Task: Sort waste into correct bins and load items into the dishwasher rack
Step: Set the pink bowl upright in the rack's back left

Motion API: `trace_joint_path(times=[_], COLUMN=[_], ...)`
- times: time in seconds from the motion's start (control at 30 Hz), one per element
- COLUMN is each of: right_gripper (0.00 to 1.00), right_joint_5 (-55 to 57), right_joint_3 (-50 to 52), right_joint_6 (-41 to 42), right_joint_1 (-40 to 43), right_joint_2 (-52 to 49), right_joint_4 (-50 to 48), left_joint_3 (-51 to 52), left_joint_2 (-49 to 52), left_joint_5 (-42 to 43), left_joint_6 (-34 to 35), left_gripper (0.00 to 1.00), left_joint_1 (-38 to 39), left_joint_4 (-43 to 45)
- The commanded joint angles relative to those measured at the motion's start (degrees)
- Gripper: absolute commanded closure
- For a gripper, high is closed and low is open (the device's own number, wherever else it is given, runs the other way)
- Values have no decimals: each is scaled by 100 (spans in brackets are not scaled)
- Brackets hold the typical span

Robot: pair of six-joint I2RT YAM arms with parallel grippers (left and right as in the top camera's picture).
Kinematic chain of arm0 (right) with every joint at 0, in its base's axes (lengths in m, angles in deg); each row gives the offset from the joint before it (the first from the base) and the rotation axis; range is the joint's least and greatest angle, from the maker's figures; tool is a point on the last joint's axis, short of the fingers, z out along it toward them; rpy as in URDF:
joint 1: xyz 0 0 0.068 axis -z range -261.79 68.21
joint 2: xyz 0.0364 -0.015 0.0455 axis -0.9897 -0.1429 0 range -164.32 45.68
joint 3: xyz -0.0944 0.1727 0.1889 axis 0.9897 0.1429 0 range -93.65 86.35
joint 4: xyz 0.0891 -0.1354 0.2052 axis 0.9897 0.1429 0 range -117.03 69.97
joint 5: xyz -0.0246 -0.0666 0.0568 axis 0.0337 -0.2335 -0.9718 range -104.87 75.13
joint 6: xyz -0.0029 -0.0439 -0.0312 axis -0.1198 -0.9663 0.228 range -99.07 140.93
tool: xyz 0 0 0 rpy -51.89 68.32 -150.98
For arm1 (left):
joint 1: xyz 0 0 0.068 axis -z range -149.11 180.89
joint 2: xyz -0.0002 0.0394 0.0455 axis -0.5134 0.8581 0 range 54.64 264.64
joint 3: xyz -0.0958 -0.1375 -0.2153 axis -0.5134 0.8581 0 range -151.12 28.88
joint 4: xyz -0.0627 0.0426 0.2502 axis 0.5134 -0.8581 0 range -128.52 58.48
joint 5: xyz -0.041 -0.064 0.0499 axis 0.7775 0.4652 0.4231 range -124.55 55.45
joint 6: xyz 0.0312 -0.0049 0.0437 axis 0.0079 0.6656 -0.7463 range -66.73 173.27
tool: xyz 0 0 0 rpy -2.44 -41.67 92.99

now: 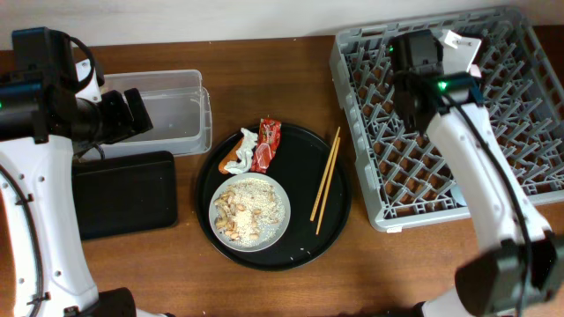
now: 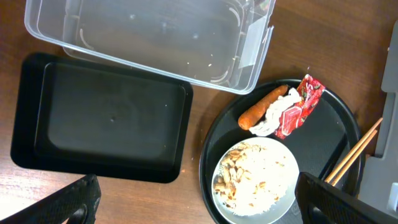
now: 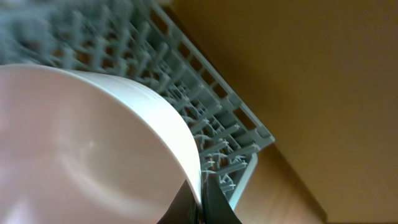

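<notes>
Well, the left gripper [image 1: 134, 113] hung wide open by the clear tub [image 1: 176, 110]. The plate [image 1: 284, 214], red wrapper [image 1: 267, 145] and chopsticks [image 1: 325, 180] lay on the round black tray [image 1: 300, 251]. Over the dishwasher rack [image 1: 397, 167], the right gripper [image 3: 200, 208] pinched the white bowl [image 3: 93, 143] by its rim.

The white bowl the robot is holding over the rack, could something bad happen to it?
Maybe. The right gripper pinches the white bowl only by its thin rim, so it might slip and drop onto the dishwasher rack. The rack's pegs stand close together, so the bowl could also catch on one and sit crooked.
</notes>
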Motion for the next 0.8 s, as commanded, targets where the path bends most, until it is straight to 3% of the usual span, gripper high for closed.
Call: trace_joint_path(times=[0.0, 0.2, 0.37, 0.53, 0.77], right_gripper=[96, 96, 96, 96, 96], right_joint_5=[199, 570, 728, 1735, 1725], right_joint_3=[61, 61, 61, 61, 61], right_joint_6=[7, 7, 7, 13, 52], right_joint_1=[98, -118, -560, -656, -581], right_joint_2=[-704, -1543, -1543, -1541, -1563], right_joint_4=[-4, 114, 341, 645, 540], left_joint_3=[-46, -46, -46, -46, -46], left_joint_2=[28, 28, 28, 28, 28], left_joint_5=[-63, -63, -63, -61, -63], left_joint_6=[55, 55, 55, 55, 55], left_gripper=[1, 1, 1, 1, 1], left_joint_1=[-15, -15, -15, -15, -15], left_joint_4=[4, 4, 4, 4, 4])
